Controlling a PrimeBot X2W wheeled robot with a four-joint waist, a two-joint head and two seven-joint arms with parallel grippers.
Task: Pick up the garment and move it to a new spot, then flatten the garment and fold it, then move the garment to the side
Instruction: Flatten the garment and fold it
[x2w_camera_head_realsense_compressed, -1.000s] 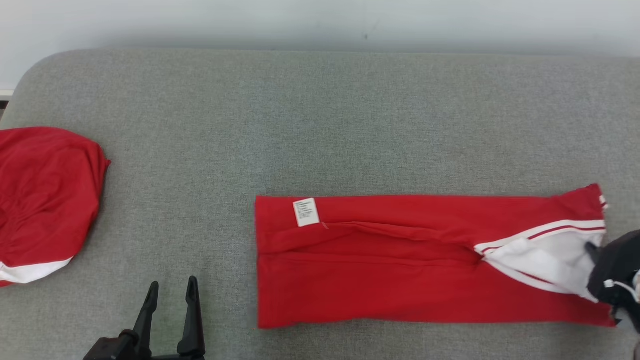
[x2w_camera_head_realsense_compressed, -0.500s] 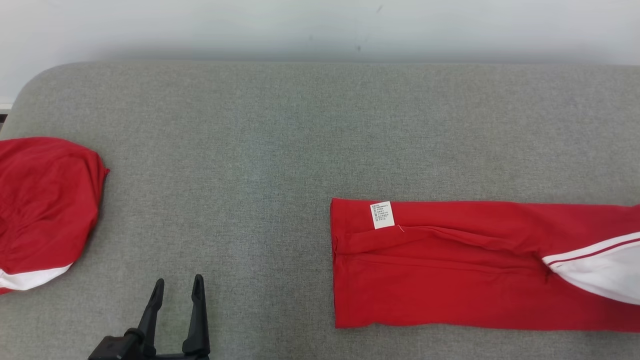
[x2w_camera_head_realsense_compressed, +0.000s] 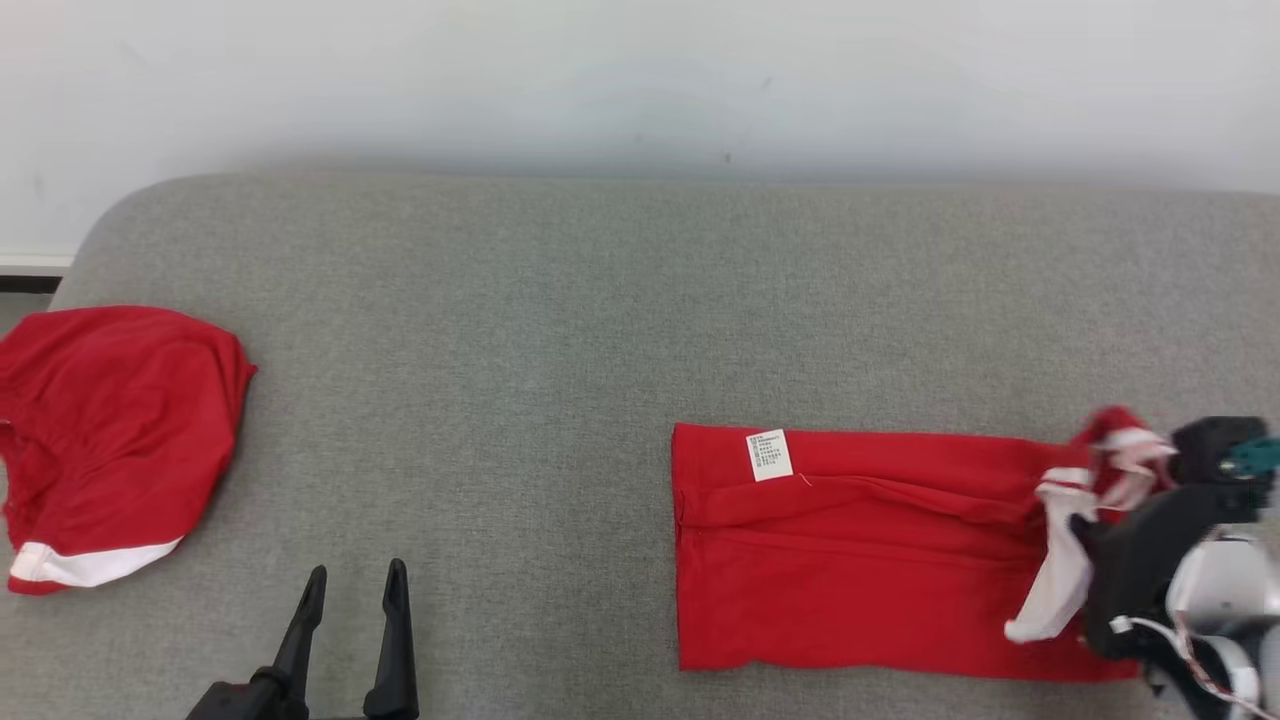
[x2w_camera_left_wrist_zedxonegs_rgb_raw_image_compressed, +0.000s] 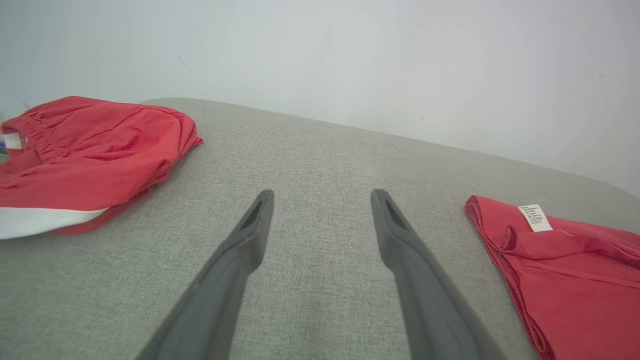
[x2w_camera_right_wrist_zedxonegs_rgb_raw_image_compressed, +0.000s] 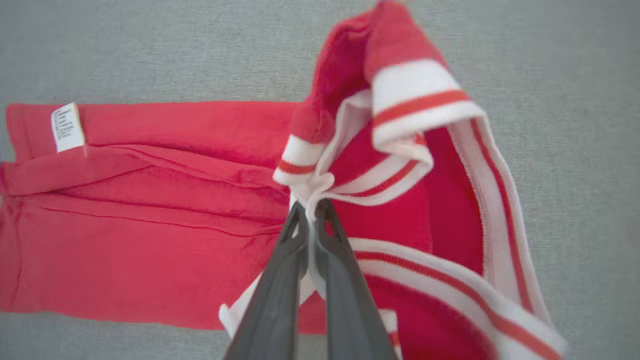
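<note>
The garment (x2w_camera_head_realsense_compressed: 860, 550) is a red strip with a small white label, lying flat on the grey padded surface (x2w_camera_head_realsense_compressed: 500, 330) at the right. Its white-striped right end is lifted and bunched. My right gripper (x2w_camera_head_realsense_compressed: 1075, 525) is shut on that white trim, and the right wrist view shows the fingertips (x2w_camera_right_wrist_zedxonegs_rgb_raw_image_compressed: 311, 207) pinching the trim above the garment (x2w_camera_right_wrist_zedxonegs_rgb_raw_image_compressed: 150, 225). My left gripper (x2w_camera_head_realsense_compressed: 355, 575) stands open and empty at the lower left, well away from the garment (x2w_camera_left_wrist_zedxonegs_rgb_raw_image_compressed: 575, 270). In the left wrist view its gripper (x2w_camera_left_wrist_zedxonegs_rgb_raw_image_compressed: 322, 195) hovers over bare grey fabric.
A second red piece with a white band (x2w_camera_head_realsense_compressed: 110, 440) lies crumpled at the surface's left edge, also seen as a red heap (x2w_camera_left_wrist_zedxonegs_rgb_raw_image_compressed: 90, 150). A white wall (x2w_camera_head_realsense_compressed: 640, 80) runs behind the rounded back edge.
The garment was dragged to the right across the surface. Its striped right end, flat before, is now lifted and bunched in my right gripper. The head view has tilted; my left gripper rose slightly.
</note>
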